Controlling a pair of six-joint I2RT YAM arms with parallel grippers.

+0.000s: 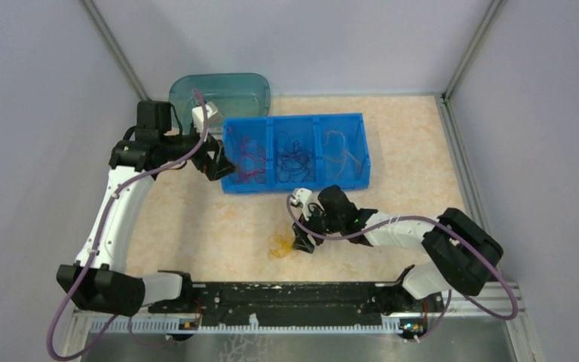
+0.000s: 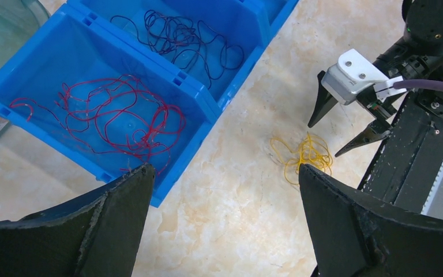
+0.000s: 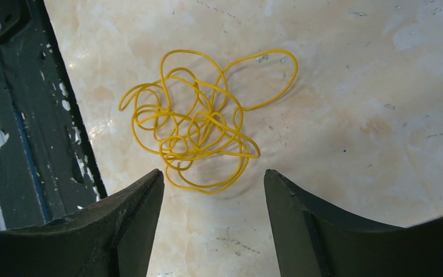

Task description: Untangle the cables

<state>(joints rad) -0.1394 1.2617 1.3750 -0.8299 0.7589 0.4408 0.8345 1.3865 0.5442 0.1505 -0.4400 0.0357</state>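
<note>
One yellow clump (image 3: 199, 138) of cables lies on the table (image 3: 352, 86), just ahead of the right gripper (image 3: 212, 184), fingers apart, holding nothing. I think grabbing comes next: drop down, pinch one loop. The left gripper (image 2: 225, 167) is wide apart, empty, near red cables (image 2: 115, 115) in the bin (image 2: 207, 109). I cannot tell how many wires the clump has.
</note>
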